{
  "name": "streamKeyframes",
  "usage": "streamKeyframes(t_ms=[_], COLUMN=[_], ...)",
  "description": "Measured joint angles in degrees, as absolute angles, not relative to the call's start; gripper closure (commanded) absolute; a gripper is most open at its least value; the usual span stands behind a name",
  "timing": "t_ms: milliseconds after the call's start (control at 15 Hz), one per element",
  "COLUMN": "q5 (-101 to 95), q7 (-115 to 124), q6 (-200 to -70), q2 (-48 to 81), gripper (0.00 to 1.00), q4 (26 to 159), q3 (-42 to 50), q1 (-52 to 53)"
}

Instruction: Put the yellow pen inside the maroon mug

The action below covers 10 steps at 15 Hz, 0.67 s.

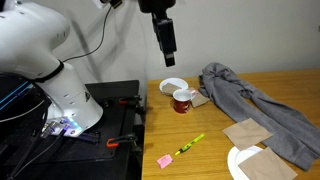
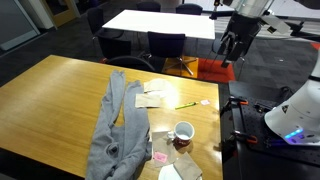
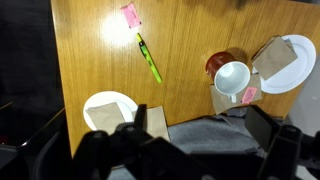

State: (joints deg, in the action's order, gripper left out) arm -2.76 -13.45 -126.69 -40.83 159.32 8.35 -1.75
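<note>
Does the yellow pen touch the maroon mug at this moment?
Apart. The wrist view shows the yellow pen lying flat, with a plain stretch of bare table between it and the maroon mug.

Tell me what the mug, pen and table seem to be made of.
Mug: likely glazed ceramic, dark red outside, pale inside.
Pen: probably plastic, bright yellow-green with black markings.
Table: wood or wood-look laminate, semi-gloss; visible grain and a glare patch.
</note>
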Motion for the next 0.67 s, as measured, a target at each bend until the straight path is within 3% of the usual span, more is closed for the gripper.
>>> streamKeyframes(t_ms=[667], q5=[-7.43], q7=[-24.41], q6=[-143.03], q2=[-25.33], gripper=[0.0], q4=[159.56], q3=[14.57], q1=[-2.99])
